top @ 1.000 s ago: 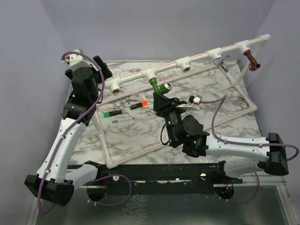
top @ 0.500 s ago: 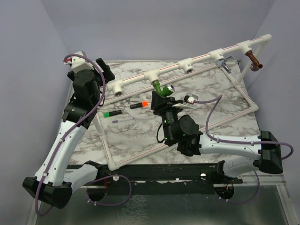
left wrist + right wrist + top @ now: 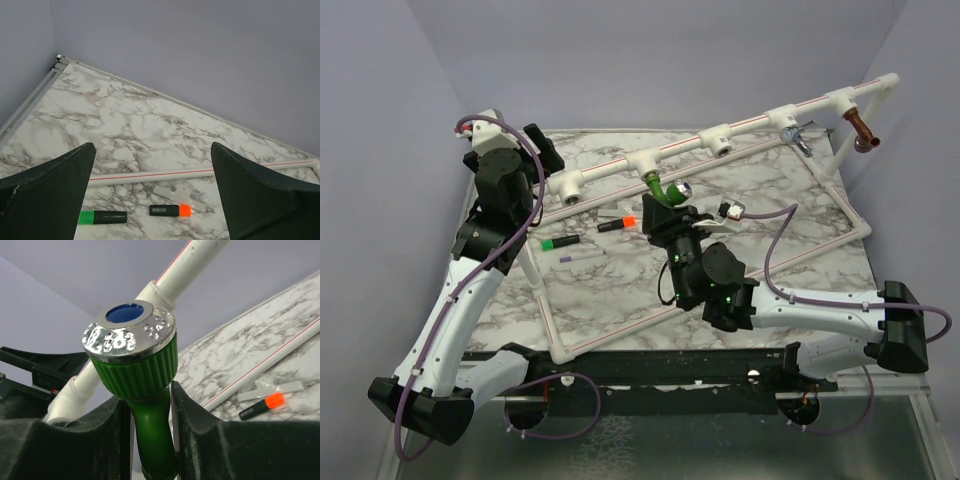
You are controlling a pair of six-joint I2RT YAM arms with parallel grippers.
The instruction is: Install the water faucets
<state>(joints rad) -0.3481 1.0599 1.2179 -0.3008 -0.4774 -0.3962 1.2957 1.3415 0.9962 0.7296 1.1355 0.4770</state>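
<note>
Right gripper (image 3: 150,412): clamped on the green faucet (image 3: 134,371), on its stem below the ribbed knob.
Faucet position: at the second tee fitting (image 3: 645,163) from the left on the white pipe (image 3: 680,147).
Left gripper (image 3: 152,170): jaws wide apart, holding nothing, above the marble tabletop (image 3: 125,125).

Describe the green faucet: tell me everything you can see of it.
The green faucet looks like glossy bright green plastic. It has a ribbed round knob capped by an embossed chrome ring with a blue centre disc, above a smooth, narrower body. Its far end meets a tee fitting on the white pipe; whether it is screwed in cannot be told. The right gripper is shut on the body, its fingers pressing both sides just below the knob.
</note>
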